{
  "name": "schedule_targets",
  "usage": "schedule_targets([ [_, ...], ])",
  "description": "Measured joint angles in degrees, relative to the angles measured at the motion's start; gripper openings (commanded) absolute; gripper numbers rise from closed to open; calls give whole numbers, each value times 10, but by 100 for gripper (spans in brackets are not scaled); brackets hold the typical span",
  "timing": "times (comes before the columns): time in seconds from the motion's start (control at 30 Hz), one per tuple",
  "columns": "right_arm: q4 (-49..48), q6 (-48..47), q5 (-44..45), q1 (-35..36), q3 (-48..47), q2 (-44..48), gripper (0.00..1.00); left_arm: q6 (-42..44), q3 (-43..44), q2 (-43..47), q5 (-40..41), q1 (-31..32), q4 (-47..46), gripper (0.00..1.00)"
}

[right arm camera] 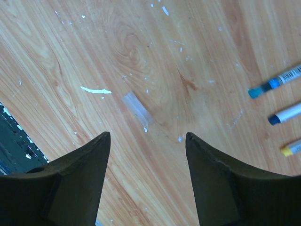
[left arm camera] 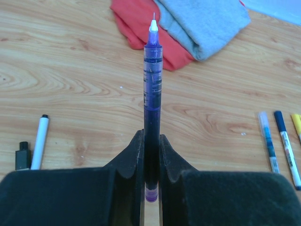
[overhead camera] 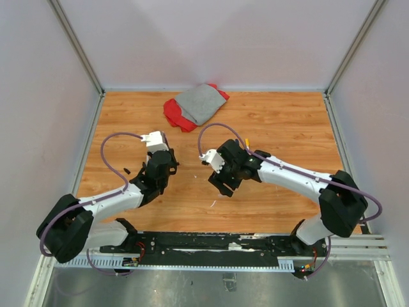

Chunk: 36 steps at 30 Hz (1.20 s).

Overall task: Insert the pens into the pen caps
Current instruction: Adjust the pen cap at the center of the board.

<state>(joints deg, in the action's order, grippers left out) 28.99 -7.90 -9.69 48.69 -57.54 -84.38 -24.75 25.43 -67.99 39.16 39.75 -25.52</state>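
Left hand (left arm camera: 150, 135) clenched on purple pen (left arm camera: 152, 94), nib pointing away; right hand (right arm camera: 146, 134) released over bench (right arm camera: 197, 42), clear cap (right arm camera: 137, 109) lying just ahead between its fingers, axis diagonal, right hand nearer.

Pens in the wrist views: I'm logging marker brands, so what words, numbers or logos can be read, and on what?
No text here is readable.
On the purple translucent pen held in the left gripper: faint barrel markings, too blurred.
On the teal-ended clear pen: dark label print, too small.
On the white pen with a dark blue end: tiny marks, illegible.
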Motion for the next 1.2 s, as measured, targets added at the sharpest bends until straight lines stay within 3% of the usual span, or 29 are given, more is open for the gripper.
schedule_targets([
  [0.23, -3, -28, -39, 0, -34, -86, 58, -50, 0, 8, -47, -80, 19, 0],
  [0.77, 1, -31, -33, 8, -59, -170, 43, -72, -1, 23, -65, -83, 28, 1],
  [1.1, 14, -3, 2, 15, -73, -183, 21, -72, 0, 23, -69, -84, 29, 0],
  [1.2, 20, 29, 21, 15, -75, -185, 23, -72, -1, 23, -69, -84, 29, 0],
])
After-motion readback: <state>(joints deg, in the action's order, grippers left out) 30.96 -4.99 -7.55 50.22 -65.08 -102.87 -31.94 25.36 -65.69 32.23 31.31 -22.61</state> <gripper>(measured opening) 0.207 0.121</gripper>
